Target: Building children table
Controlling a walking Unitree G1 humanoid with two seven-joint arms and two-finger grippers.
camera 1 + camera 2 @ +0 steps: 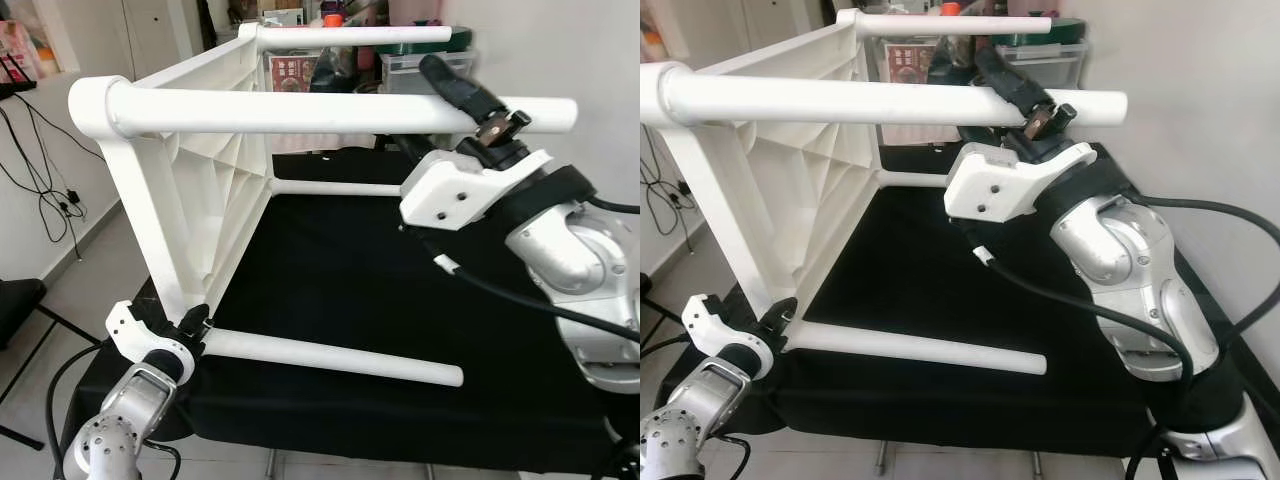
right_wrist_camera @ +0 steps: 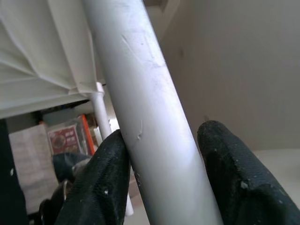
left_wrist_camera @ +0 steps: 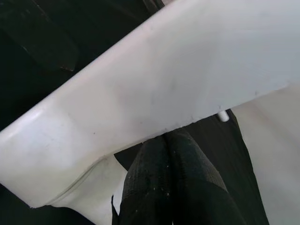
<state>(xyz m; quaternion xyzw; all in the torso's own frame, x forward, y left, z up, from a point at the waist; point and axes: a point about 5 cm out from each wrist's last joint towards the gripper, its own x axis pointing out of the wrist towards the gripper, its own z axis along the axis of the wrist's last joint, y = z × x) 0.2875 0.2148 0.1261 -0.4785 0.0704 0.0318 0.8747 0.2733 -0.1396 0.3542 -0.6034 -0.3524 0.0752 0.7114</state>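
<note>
The white children's table lies on its side on the black-covered work surface, its 4 legs pointing sideways. The right gripper straddles the upper near leg of that table, its fingers closed around the tube. The left gripper sits at the table's lower near corner, where the bottom leg joins; I cannot tell how its jaws stand.

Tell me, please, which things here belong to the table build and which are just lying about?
Job:
- white table top, on its side
- four white legs, e.g. upper leg
- right gripper around upper leg
- left gripper at lower corner
- black work surface

Lying about:
- floor cables
- storage boxes
</note>
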